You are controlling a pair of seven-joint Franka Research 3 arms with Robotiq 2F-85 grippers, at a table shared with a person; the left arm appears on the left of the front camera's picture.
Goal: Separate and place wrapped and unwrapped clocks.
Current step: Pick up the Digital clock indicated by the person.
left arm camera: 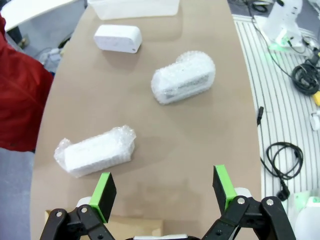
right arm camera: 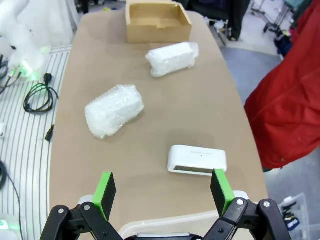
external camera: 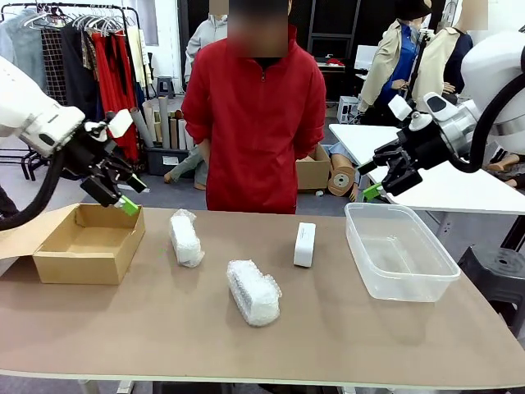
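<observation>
Bare clock (external camera: 304,245) long axis toward person (external camera: 254,123) | far wrapped clock (external camera: 186,238) same | near wrapped clock (external camera: 253,292) slanted | jaws spread

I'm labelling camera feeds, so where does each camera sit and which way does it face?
Front: fixed between the arms, facing across the table at the person; left gripper and right gripper hang open.
Left wrist: over the cardboard box end, looking toward the clear tub; left gripper at bottom.
Right wrist: over the clear tub end, looking toward the cardboard box; right gripper at bottom.
Shared: both wrist views show the bare clock and two wrapped clocks.
</observation>
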